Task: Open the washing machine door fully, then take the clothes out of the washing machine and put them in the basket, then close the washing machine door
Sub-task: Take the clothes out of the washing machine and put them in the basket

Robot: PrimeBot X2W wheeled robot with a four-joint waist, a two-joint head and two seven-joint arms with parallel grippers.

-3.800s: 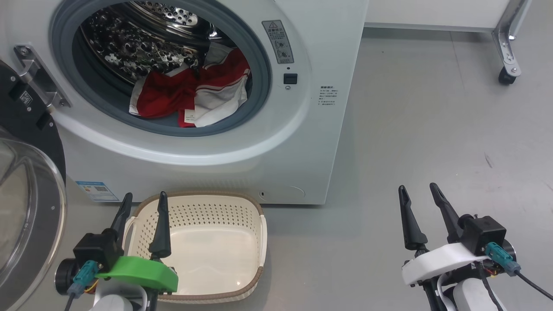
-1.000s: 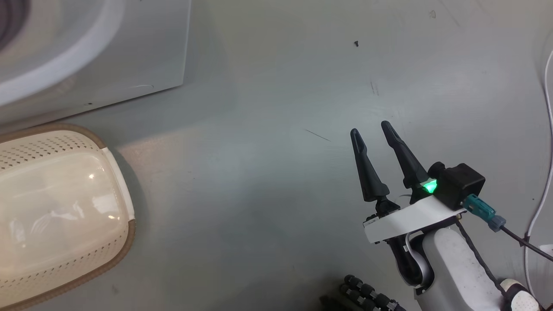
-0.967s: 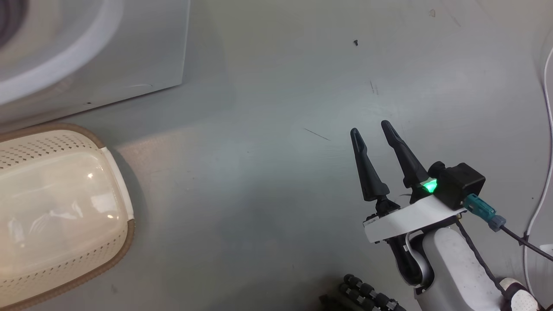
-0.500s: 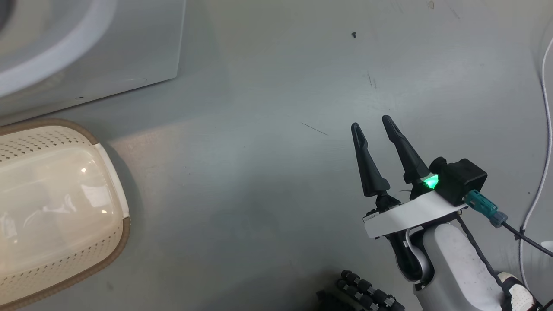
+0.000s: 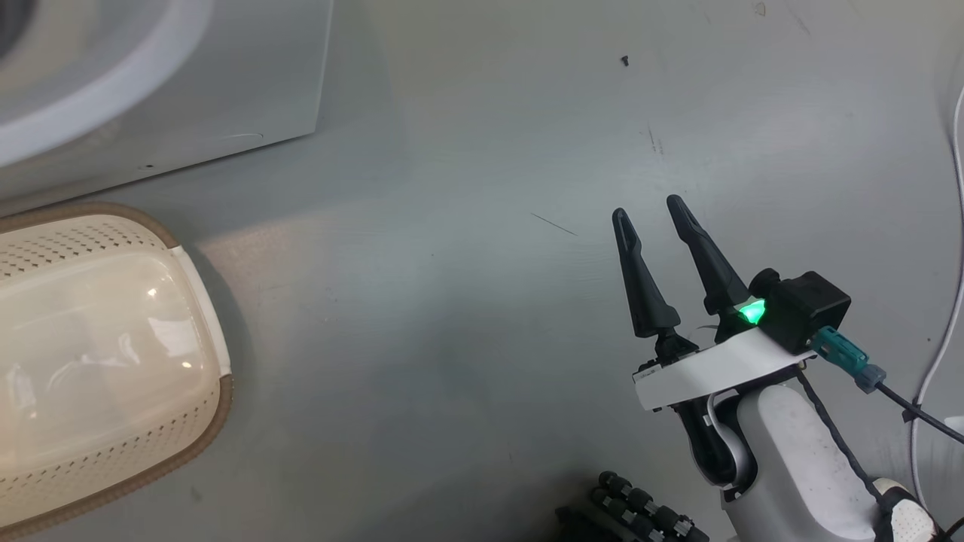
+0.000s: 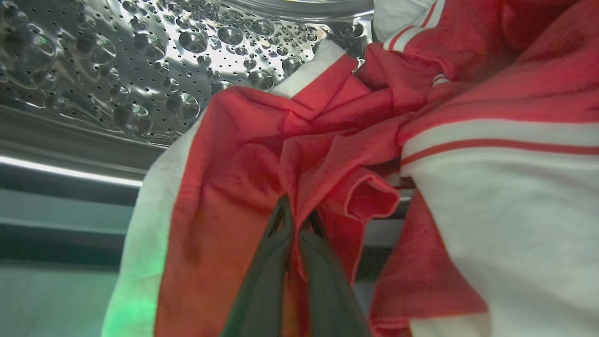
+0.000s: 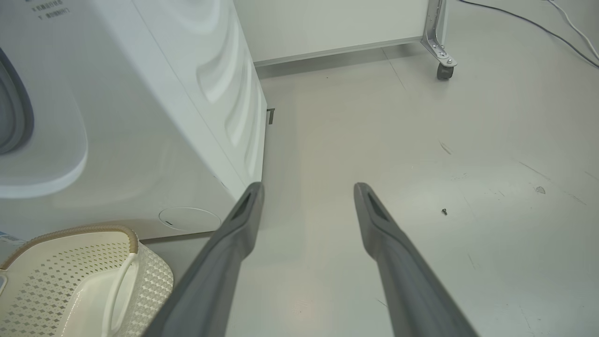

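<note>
In the left wrist view my left gripper (image 6: 295,213) is inside the steel drum (image 6: 140,61) of the washing machine, shut on a fold of the red and white clothes (image 6: 262,154). More of the clothes (image 6: 505,187) lie heaped to the right. My right gripper (image 5: 649,209) hangs open over the grey floor, nothing between its fingers; it also appears as the right gripper (image 7: 309,187) in its own wrist view. The cream basket (image 5: 98,361) stands empty on the floor below the washing machine (image 5: 151,83). The washing machine door is out of view.
A white cable (image 5: 945,316) runs along the floor at the right edge. A frame on a caster wheel (image 7: 442,70) stands behind the washing machine (image 7: 140,117). A small dark screw (image 7: 444,211) lies on the floor.
The head view has drifted a little. The right gripper stays open in about the same place.
</note>
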